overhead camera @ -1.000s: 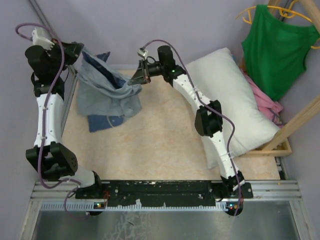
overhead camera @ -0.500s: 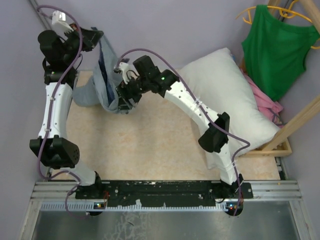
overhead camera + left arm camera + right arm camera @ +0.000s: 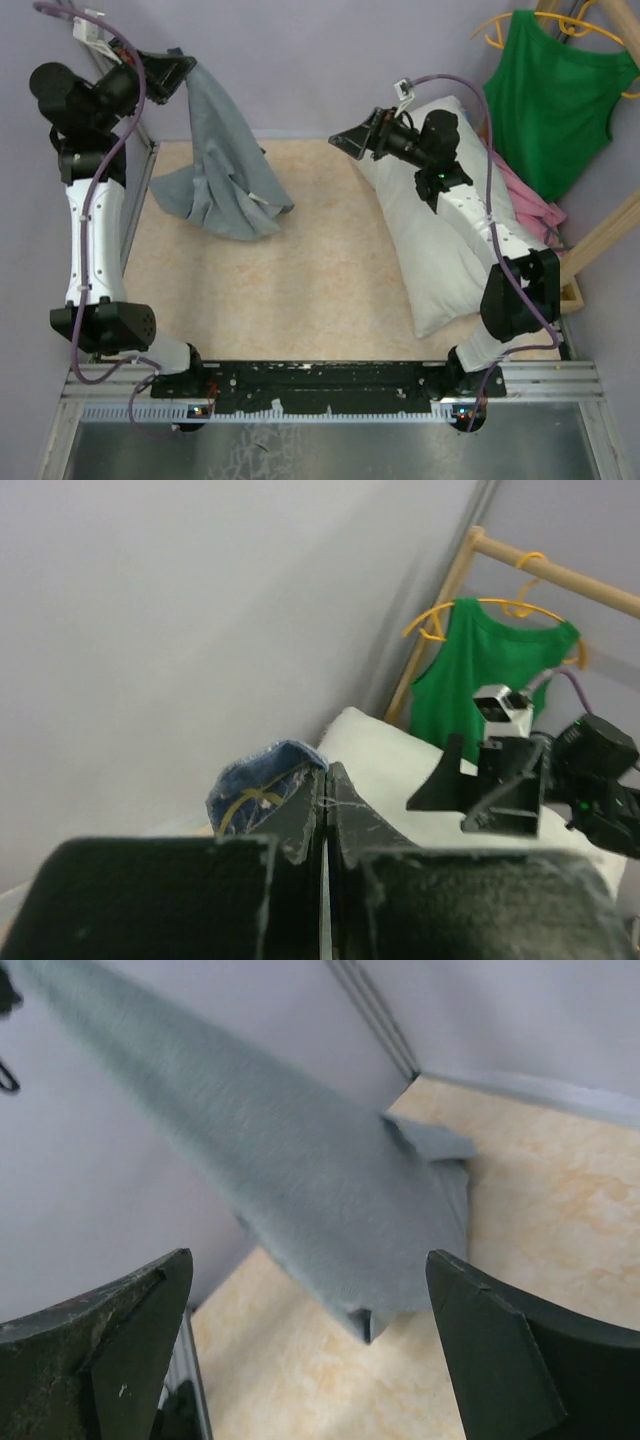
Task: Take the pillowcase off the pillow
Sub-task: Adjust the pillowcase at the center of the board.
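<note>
- Two hands, two states: the left hand (image 3: 180, 70) is pinched shut on a top edge of the pillowcase (image 3: 222, 170), high at the far left corner. The right hand (image 3: 342, 143) stands wide and holds nothing.
- The pillowcase hangs from that grip in a long drape, pale grey face outward, with its lower folds resting on the desk (image 3: 320, 270). The left wrist view shows a denim-blue fold caught between the closed fingers (image 3: 297, 828).
- The pillow (image 3: 425, 260) lies bare along the right side of the desk, well apart from the pillowcase. The pillowcase looks fully off, so I judge the task nearly finished.
- The right hand hovers over the pillow's far left corner, pointing left. Its wrist view shows the pillowcase ahead, framed between its fingers but well beyond them.
- To finish well, lower the left hand so the pillowcase pools on the desk instead of dropping from height. Set it down apart from the pillow, and release only once its weight rests on the desk.
- Risk: the fold may snag on the left fingers at release.
</note>
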